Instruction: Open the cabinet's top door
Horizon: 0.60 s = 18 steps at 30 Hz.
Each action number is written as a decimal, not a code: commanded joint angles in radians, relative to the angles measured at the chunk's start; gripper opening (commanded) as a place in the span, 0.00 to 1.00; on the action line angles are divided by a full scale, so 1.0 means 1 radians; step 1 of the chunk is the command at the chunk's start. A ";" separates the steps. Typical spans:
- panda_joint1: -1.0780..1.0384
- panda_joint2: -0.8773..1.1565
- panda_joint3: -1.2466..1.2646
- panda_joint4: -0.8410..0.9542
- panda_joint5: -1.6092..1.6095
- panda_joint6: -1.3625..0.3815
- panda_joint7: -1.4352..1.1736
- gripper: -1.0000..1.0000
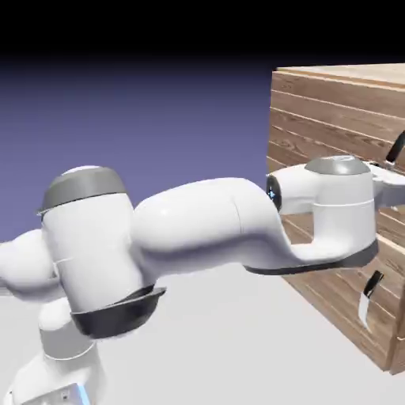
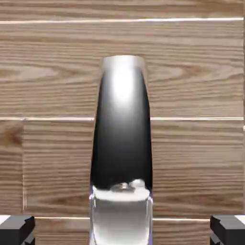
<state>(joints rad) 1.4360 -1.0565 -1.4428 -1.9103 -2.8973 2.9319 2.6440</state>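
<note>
End effector (image 2: 122,230) was spread. Top door (image 2: 196,167) handle (image 2: 122,139) lay centred between the tips in hand view, long axis across their closing line.

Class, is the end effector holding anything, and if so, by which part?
Nothing is held: the end effector is open, with gaps either side of the curved handle on the top door.

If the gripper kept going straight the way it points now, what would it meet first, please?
Probably the upper door's curved handle, standing between its fingertips; depth is unclear, but wood planks lie behind.
</note>
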 commanded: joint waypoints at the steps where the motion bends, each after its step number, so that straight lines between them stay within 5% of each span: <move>1: -0.032 0.010 0.016 -0.036 0.000 -0.023 0.014 0.00; 18: -0.622 0.028 0.433 -0.652 0.240 -0.420 0.027 0.00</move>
<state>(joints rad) 0.8144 -1.0286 -1.0096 -2.5623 -2.6593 2.5128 2.6716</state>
